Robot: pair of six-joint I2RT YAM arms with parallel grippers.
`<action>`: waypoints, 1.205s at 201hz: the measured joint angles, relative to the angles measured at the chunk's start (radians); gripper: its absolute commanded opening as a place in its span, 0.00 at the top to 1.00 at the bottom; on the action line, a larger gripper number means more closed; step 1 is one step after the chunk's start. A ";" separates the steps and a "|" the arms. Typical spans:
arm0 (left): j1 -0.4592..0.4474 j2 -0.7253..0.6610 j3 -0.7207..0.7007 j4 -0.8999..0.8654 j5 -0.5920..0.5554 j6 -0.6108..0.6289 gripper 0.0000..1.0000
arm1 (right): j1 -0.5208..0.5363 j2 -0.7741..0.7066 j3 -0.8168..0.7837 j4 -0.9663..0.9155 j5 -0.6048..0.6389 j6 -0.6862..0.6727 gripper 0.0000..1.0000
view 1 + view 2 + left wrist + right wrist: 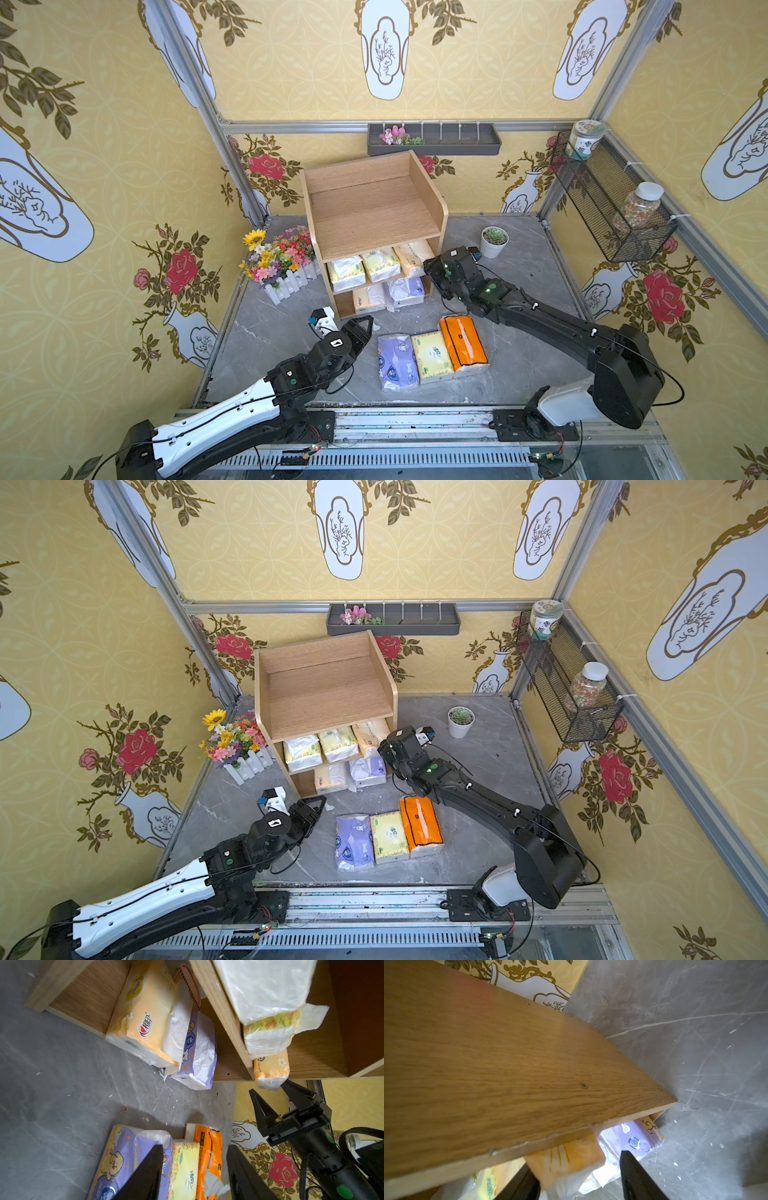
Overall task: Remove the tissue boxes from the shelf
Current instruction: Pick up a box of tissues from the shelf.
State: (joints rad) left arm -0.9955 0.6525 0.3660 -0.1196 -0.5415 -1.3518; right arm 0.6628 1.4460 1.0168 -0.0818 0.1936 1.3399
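The shelf (374, 208) is a boxy three-tier unit of pale wood-grain board with a raised back, side panels and rounded front corners. It stands at the 12 o'clock end of the grey, marble-veined table (519, 291).

On its middle tier three soft, brick-shaped packs in crinkled film lie side by side. A white-topped pack (345, 272) is at 9 o'clock, a pale yellow pack (380, 264) in the middle and a cream pack (411, 257) at 3 o'clock. On the bottom tier a peach pack (368, 298) lies against a lavender pack (406, 291), with loose white tissue between them. In the left wrist view a brown toothed comb (187, 985) shows behind them.

At 6 o'clock of the shelf three more packs lie flat on the table in a touching row. They are a purple pack (397, 361), a floral yellow pack (432, 356) and a glossy orange pack (463, 343) with crumpled tissue poking from its slit.

The right gripper (269, 1087) is at the shelf's 3 o'clock front corner. Its black wedge-shaped fingers are spread, not clamped, with the end of the cream pack between them, and one fingertip touches the film. The left gripper (365, 326) hovers at the shelf's 7 o'clock above the table, its fingers parted and released.
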 measured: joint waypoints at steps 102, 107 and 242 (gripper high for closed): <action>0.000 -0.001 0.023 0.030 0.012 0.013 0.45 | -0.021 -0.008 -0.042 0.112 -0.032 0.040 0.84; 0.000 -0.002 0.024 0.032 0.014 0.014 0.45 | -0.021 -0.012 -0.043 0.111 -0.034 0.040 0.86; 0.000 0.322 0.092 0.606 0.117 -0.037 0.04 | -0.023 -0.225 -0.131 -0.008 -0.108 0.022 0.96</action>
State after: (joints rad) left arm -0.9951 0.9745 0.4580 0.4862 -0.4244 -1.3884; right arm 0.6399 1.2209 0.8856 -0.0898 0.0853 1.3621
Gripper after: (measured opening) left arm 0.959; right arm 0.165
